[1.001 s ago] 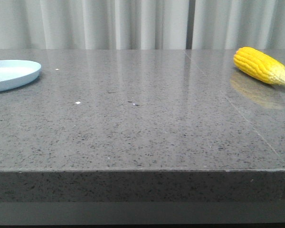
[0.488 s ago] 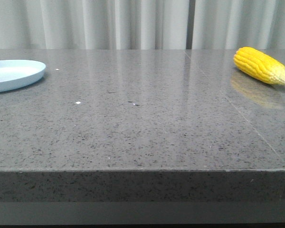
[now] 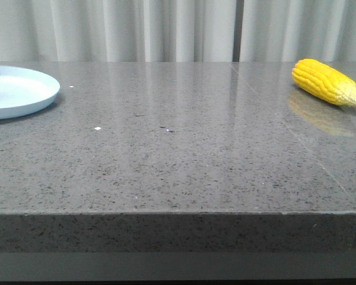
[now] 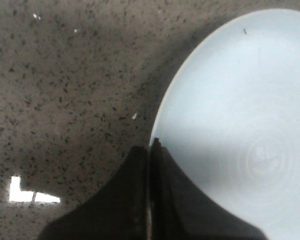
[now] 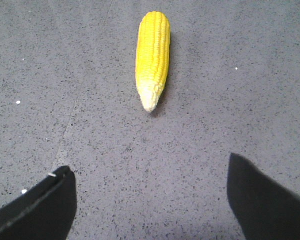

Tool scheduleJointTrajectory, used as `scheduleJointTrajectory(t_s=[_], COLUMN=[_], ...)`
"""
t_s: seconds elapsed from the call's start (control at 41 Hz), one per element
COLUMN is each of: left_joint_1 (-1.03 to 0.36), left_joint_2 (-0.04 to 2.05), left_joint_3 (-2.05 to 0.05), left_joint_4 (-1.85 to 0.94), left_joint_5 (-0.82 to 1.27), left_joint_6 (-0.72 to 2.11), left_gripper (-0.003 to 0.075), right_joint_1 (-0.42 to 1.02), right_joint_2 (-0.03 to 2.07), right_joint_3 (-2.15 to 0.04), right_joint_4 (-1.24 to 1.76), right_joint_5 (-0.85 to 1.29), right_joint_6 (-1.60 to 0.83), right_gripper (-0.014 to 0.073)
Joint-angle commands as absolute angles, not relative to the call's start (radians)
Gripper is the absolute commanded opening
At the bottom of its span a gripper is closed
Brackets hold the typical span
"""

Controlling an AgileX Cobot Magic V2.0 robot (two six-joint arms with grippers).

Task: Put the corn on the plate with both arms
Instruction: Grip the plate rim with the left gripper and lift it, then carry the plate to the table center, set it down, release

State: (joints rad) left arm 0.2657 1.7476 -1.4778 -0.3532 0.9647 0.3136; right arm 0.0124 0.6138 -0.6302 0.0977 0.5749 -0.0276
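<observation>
Over on the left, the left gripper (image 4: 151, 150) has its two black fingers pressed together, clamped right on the rim of the plate (image 4: 240, 115); the pale blue-white dish spreads out from the fingertips on one side, with bare speckled grey table (image 4: 65, 90) on the other. In the front view the plate (image 3: 18, 92) sits at the far left edge of the table (image 3: 178, 160), partly cut off by the frame, its near rim looking slightly raised, though whether it is clear of the surface is hard to tell.

Across to the right, the right gripper (image 5: 150, 200) is spread wide, its two dark fingers far apart and holding nothing. The corn (image 5: 152, 57) lies flat on the table straight ahead of that gripper, lined up with the gap between the fingers, pale tapered tip pointing back toward it, clearly apart from both fingers. In the front view the corn (image 3: 326, 82) rests at the far right, well apart from the plate, its yellow reflection showing on the glossy top.
</observation>
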Motion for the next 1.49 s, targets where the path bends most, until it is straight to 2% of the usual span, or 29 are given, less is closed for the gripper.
scheduleJointTrajectory(t_s=[0.0,0.269,0.757,0.977,1.294,1.392,1.465], left_joint_1=[0.244,0.109,-0.215,-0.279,-0.287,-0.287,-0.287], left_joint_2=[1.660,1.634,1.683,1.781,1.889,1.898,1.899], left_joint_3=[-1.564,-1.723,-1.729,-1.729,-1.729,-1.729,-1.729], left_joint_4=[-0.386,-0.395,-0.441,-0.443,-0.435,-0.435,-0.435], left_joint_5=[0.991,1.123,1.051,1.051,1.055,1.055,1.057], left_joint_6=[0.317,0.317,0.317,0.317,0.317,0.317,0.317], left_gripper=[-0.0020,-0.0020,-0.0020,-0.0020,-0.0018,0.0049,0.0163], right_joint_1=[0.006,0.006,0.006,0.006,0.006,0.006,0.006], right_joint_2=[0.621,0.621,0.621,0.621,0.621,0.621,0.621], right_joint_3=[-0.666,-0.666,-0.666,-0.666,-0.666,-0.666,-0.666], right_joint_4=[0.094,0.094,0.094,0.094,0.094,0.094,0.094], right_joint_5=[0.499,0.499,0.499,0.499,0.499,0.499,0.499], right_joint_6=[-0.039,-0.039,-0.039,-0.039,-0.039,-0.039,-0.039], right_gripper=[0.0635,0.0635,0.0635,0.0635,0.0635,0.0635,0.0635])
